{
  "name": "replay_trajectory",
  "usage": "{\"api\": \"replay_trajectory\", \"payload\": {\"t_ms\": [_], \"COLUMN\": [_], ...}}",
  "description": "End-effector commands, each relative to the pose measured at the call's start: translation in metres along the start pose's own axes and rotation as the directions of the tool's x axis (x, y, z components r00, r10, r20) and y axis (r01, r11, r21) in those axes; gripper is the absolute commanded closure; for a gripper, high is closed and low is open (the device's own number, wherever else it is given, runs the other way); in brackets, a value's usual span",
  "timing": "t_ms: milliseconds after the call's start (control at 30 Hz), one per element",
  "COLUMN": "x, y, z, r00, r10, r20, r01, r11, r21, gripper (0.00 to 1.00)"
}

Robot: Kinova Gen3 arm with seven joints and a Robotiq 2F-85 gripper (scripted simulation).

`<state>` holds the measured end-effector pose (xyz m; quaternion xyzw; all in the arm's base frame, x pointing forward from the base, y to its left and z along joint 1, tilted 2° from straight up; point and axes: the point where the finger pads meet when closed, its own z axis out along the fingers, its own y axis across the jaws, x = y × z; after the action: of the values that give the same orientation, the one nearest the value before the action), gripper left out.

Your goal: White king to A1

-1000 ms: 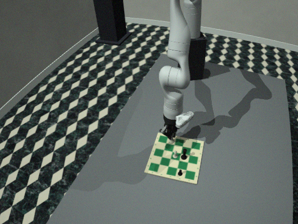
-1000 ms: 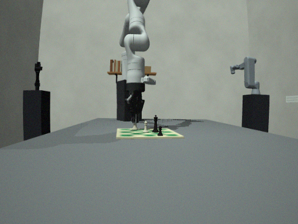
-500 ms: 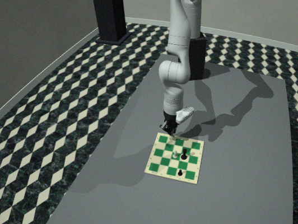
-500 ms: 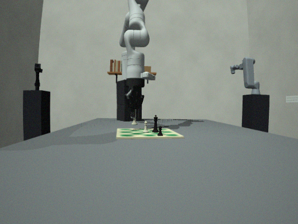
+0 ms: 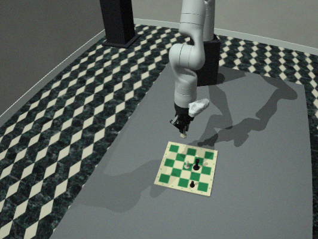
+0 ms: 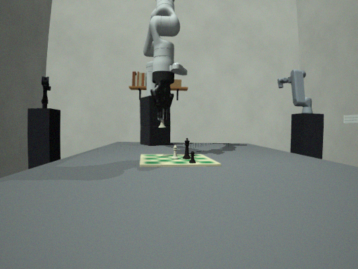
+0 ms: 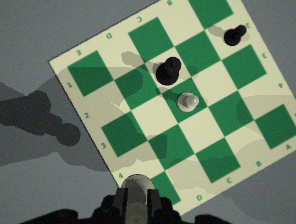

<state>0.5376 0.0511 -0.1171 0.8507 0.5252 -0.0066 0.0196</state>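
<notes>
My gripper (image 5: 183, 131) is shut on a white piece, the white king (image 5: 183, 135), and holds it well above the table beside the board's far left corner. It also shows in the exterior view (image 6: 161, 124) and, from above, between my fingers in the wrist view (image 7: 136, 184). The small green and cream chessboard (image 5: 186, 169) lies flat on the grey table. Square A1 (image 7: 212, 7) is the green corner square at the top edge of the wrist view. A smaller white piece (image 7: 188, 101) stands upright near the board's middle.
A tall black piece (image 7: 168, 70) stands upright next to the white piece. A black pawn (image 7: 234, 35) stands upright near the A side. Black pedestals and a second arm (image 6: 297, 91) stand away from the table.
</notes>
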Motion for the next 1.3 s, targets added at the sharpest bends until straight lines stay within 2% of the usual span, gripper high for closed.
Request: {"api": "replay_trajectory", "payload": {"t_ms": [0, 333, 500, 633, 800, 867, 1100, 1267], "x": [0.003, 0.004, 0.015, 0.036, 0.074, 0.074, 0.129, 0.158], "y": [0.003, 0.004, 0.009, 0.02, 0.038, 0.038, 0.058, 0.066], "z": [-0.007, -0.007, -0.006, -0.004, -0.001, -0.001, -0.003, -0.006], "r00": [1.0, 1.0, 0.999, 0.996, 0.98, 0.98, 0.929, 0.887], "r10": [-0.001, -0.003, -0.033, -0.091, -0.199, -0.199, -0.369, -0.462], "r20": [-0.008, -0.008, -0.012, -0.018, -0.025, -0.025, -0.023, -0.013], "r01": [0.001, 0.003, 0.033, 0.09, 0.199, 0.199, 0.369, 0.462], "r11": [1.0, 1.0, 0.999, 0.996, 0.98, 0.98, 0.929, 0.887], "r21": [-0.009, -0.009, -0.007, -0.004, -0.002, -0.002, -0.005, -0.008], "gripper": [1.0, 1.0, 1.0, 1.0, 1.0, 1.0, 1.0, 1.0]}}
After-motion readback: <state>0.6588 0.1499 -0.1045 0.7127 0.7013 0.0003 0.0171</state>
